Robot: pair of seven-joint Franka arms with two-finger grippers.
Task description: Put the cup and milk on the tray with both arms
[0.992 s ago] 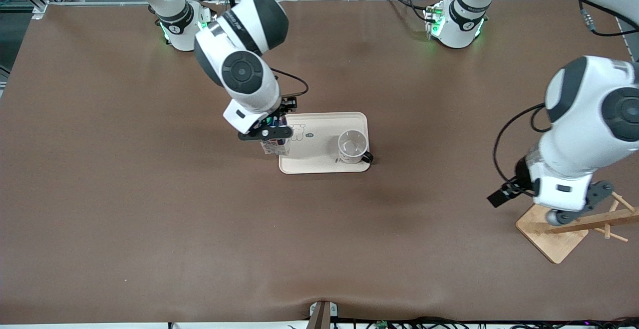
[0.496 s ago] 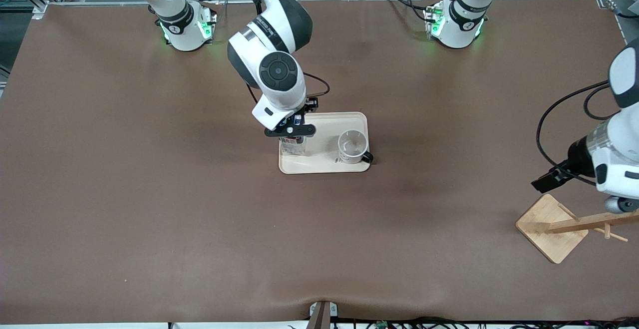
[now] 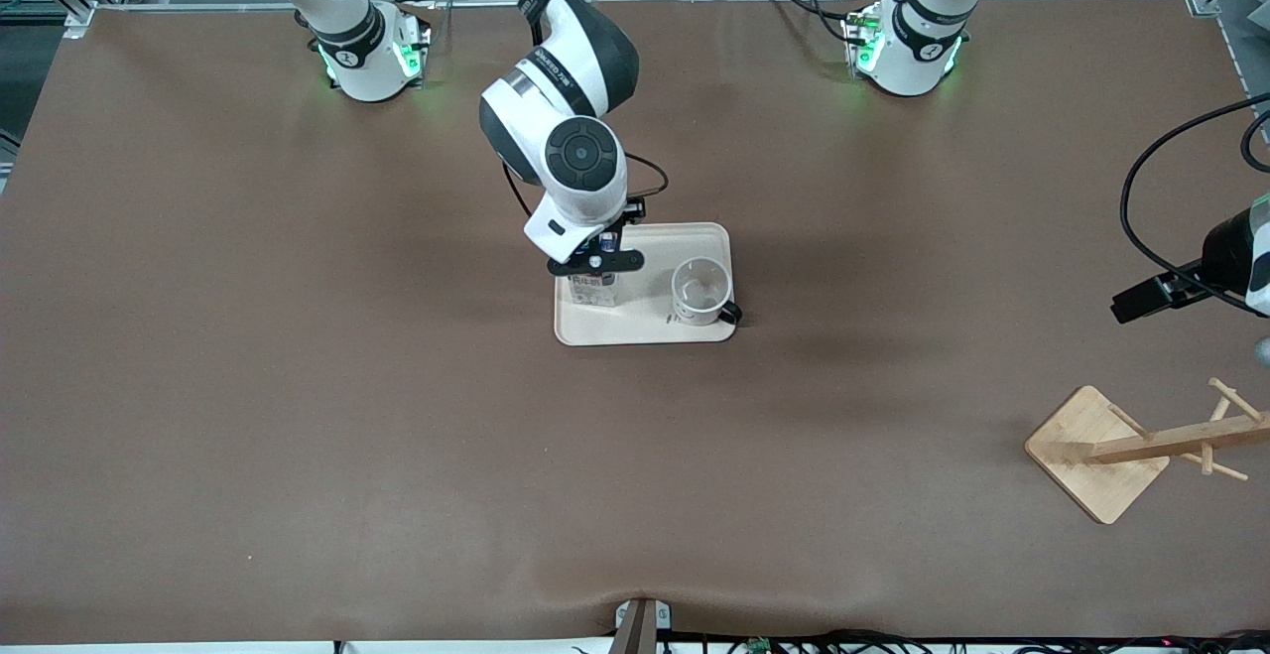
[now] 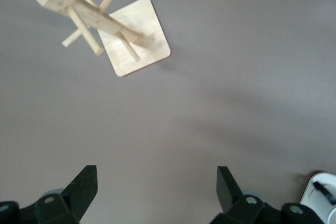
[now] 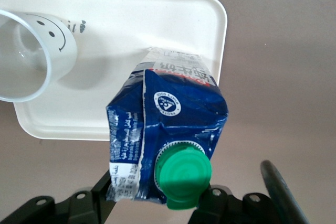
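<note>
The cup [image 3: 700, 291] is already standing on the tray [image 3: 645, 332], at its 3 o'clock end. The right gripper [image 3: 596, 264] is clamping the milk [image 3: 592, 291] over the 9 o'clock end, seemingly not yet set down. The left gripper [image 4: 155, 192] is hanging spread and empty near the wooden rack [image 3: 1141, 446], still backing away from the tray.

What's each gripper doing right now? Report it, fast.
Left gripper: open, holding nothing, over bare table.
Right gripper: shut on the milk, over the tray.
</note>
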